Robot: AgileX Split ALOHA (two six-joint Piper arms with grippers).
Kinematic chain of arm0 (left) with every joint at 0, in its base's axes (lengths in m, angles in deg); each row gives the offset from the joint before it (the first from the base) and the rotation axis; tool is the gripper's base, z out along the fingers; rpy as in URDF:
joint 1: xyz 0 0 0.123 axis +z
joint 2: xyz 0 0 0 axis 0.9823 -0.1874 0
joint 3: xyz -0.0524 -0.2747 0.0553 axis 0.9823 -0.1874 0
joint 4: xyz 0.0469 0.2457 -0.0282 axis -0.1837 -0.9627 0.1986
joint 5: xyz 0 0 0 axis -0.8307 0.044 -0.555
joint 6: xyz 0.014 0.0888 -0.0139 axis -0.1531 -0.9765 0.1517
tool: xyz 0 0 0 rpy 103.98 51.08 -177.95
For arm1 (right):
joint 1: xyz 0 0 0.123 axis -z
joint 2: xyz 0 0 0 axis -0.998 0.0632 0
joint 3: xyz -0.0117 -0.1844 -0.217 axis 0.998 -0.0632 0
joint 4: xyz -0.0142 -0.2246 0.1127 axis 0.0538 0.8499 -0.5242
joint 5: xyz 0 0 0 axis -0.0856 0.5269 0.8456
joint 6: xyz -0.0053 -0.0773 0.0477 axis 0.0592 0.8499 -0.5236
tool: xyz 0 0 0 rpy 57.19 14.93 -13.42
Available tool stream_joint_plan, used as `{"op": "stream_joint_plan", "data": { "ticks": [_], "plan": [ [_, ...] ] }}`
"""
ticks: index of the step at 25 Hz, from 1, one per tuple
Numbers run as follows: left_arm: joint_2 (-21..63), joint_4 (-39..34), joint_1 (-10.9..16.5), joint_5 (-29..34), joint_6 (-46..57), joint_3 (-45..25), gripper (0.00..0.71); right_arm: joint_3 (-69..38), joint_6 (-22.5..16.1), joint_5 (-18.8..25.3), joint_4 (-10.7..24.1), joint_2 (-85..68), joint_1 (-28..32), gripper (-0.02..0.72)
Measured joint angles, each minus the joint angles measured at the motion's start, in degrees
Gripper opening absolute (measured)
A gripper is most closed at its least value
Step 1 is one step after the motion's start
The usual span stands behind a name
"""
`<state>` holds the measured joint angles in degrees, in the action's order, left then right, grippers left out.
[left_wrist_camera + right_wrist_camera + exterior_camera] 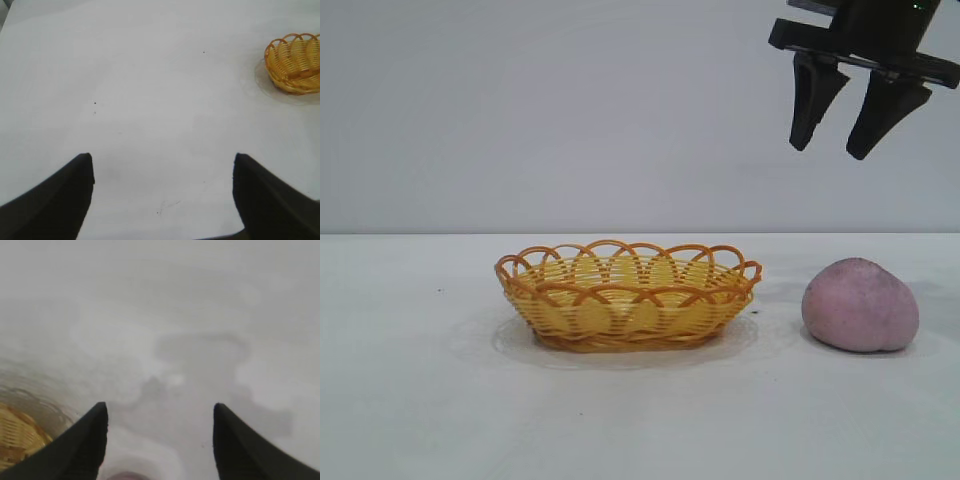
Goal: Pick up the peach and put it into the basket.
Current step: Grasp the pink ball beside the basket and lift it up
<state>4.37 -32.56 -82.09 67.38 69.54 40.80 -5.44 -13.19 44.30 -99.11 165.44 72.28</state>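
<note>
**Yellow weave, orange loops, dusty pink fruit on white**

The basket (628,300) has pale yellow woven strands in its walls, an orange rim of scalloped, overlapping loops and an orange band at its base. The peach (861,305), below the right gripper (840,125), is a dull pinkish-purple, matte, faintly mottled with paler patches. Both grippers are plain black, the left gripper (162,200) included. The table (420,400) is white with a few tiny dark specks; the wall (520,100) behind is light grey.

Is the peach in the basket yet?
No. The peach sits on the table, out beside the basket, which looks empty.
</note>
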Motion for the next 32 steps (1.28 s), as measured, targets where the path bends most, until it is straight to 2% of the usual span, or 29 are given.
{"op": "stream_joint_plan", "data": {
  "ticks": [8, 11, 17, 23, 24, 26, 29, 32],
  "plan": [
    [0.0, 0.0, 0.0, 0.04, 0.0, 0.0, 0.564, 0.0, 0.0, 0.33, 0.0, 0.0, 0.0, 0.404],
    [0.0, 0.0, 0.38, 0.04, 0.0, 0.0, 0.564, 0.0, 0.0, 1.82, 0.39, 0.0, 0.0, 0.404],
    [0.0, 0.0, 5.27, 0.04, 0.0, 0.0, 0.564, 0.0, 0.0, 5.32, 2.11, -1.97, 0.0, 0.404],
    [0.0, 0.0, 5.52, 0.04, 0.21, 0.0, 0.564, 0.0, 0.96, 11.0, 2.54, -4.1, 0.0, 0.404],
    [0.0, 0.0, 5.52, 0.04, 0.21, 0.0, 0.564, 0.0, 0.96, 12.47, 2.54, -4.25, 0.0, 0.354],
    [0.0, 0.0, 5.52, 0.04, 0.21, 0.0, 0.564, 0.0, 1.01, 15.24, 2.83, -4.43, -0.26, 0.349],
    [0.0, 0.0, 5.52, 0.04, 0.21, 0.0, 0.564, 0.0, 0.19, 18.52, 4.76, -4.52, -1.95, 0.349],
    [0.03, 0.0, 5.52, 0.04, 0.21, 0.0, 0.564, -0.11, -1.36, 19.51, 6.89, -4.52, -4.35, 0.349]
  ]
}}
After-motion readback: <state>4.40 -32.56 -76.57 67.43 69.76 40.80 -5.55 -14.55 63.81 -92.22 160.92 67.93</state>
